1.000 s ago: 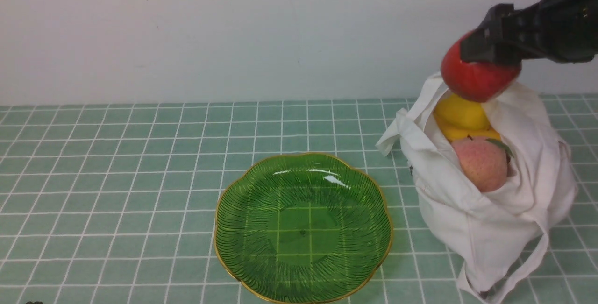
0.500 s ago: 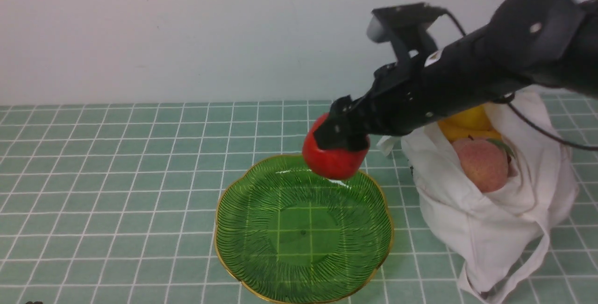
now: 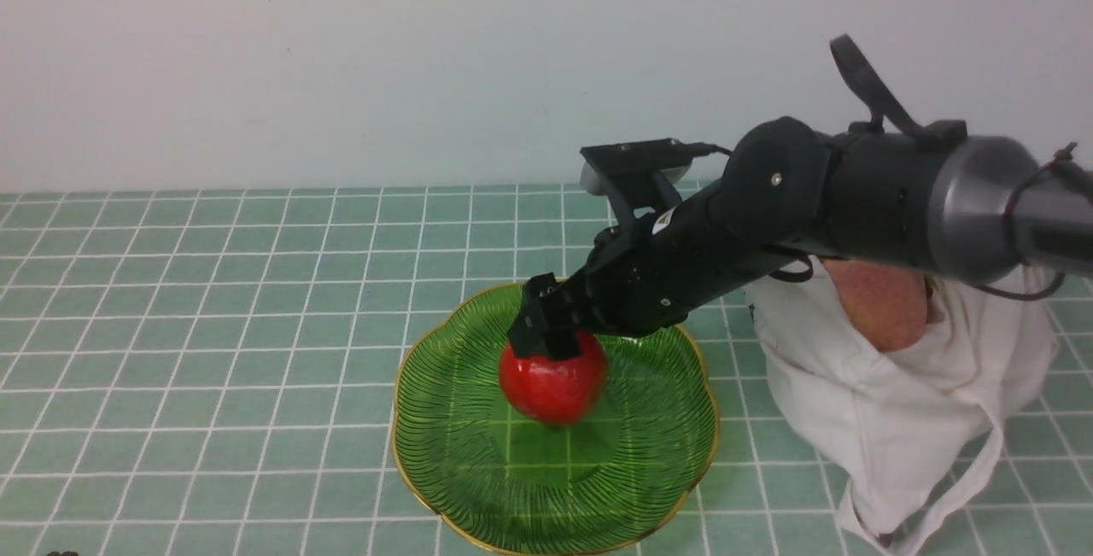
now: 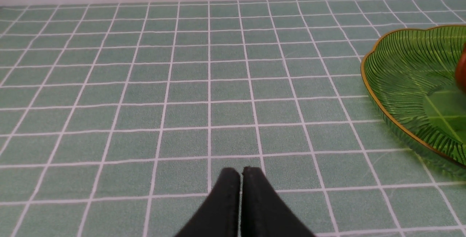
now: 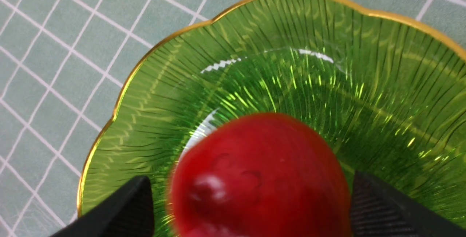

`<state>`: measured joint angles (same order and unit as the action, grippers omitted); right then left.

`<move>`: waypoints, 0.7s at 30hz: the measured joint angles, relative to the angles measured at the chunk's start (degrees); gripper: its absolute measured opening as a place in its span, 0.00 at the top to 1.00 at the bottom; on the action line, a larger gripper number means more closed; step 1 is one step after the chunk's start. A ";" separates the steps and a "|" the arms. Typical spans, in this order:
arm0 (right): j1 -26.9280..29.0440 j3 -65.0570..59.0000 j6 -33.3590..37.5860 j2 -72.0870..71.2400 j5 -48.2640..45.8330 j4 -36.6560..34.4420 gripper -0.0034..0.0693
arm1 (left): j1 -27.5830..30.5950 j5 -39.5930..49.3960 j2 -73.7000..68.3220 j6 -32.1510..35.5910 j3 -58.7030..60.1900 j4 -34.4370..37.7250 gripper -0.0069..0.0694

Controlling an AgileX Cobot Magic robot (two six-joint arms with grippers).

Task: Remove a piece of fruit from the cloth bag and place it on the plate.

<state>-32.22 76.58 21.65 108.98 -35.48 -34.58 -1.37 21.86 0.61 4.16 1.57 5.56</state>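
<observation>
1. The right arm [image 3: 854, 197] lay across the mouth of the cloth bag [image 3: 888, 419], hiding most of it. Only part of a pinkish fruit [image 3: 879, 304] showed under the arm.
2. In the front view the right gripper [image 3: 546, 342] covered the top of the red apple [image 3: 553, 387], so we could not see a stem.
3. In the right wrist view the apple was blurred and cut off at the frame's edge. Only the ends of the two fingers [image 5: 123, 211] showed.
4. Those fingers stood apart on either side of the apple. A sliver of green showed between one finger and the fruit, while the other sat right against it.
5. In the left wrist view the plate ran off the frame, and the apple was a mere red sliver at the border.
6. The left gripper [image 4: 241, 173] had its fingers pressed together, low over the tiled cloth [image 3: 213, 325].
7. The apple was round, glossy and deep red, with a pale highlight.
8. It sat at the middle of the green plate [image 3: 657, 453], which had a gold rim. It was resting on the glass.
</observation>
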 joint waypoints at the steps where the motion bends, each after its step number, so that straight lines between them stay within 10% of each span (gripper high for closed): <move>1: 0.00 0.00 -0.05 -0.13 0.00 0.00 0.01 | 0.00 0.00 0.00 0.00 0.00 0.00 0.92; 11: 0.94 0.14 -2.98 -7.42 -1.79 3.60 0.09 | 0.00 0.00 0.00 0.00 0.00 0.00 0.92; 21: 6.17 0.14 -19.81 -32.48 -9.51 26.32 0.66 | 0.00 0.00 0.00 0.00 0.00 0.00 0.92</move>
<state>-26.05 76.72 1.84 76.51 -44.99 -8.26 -1.37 21.86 0.61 4.16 1.57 5.56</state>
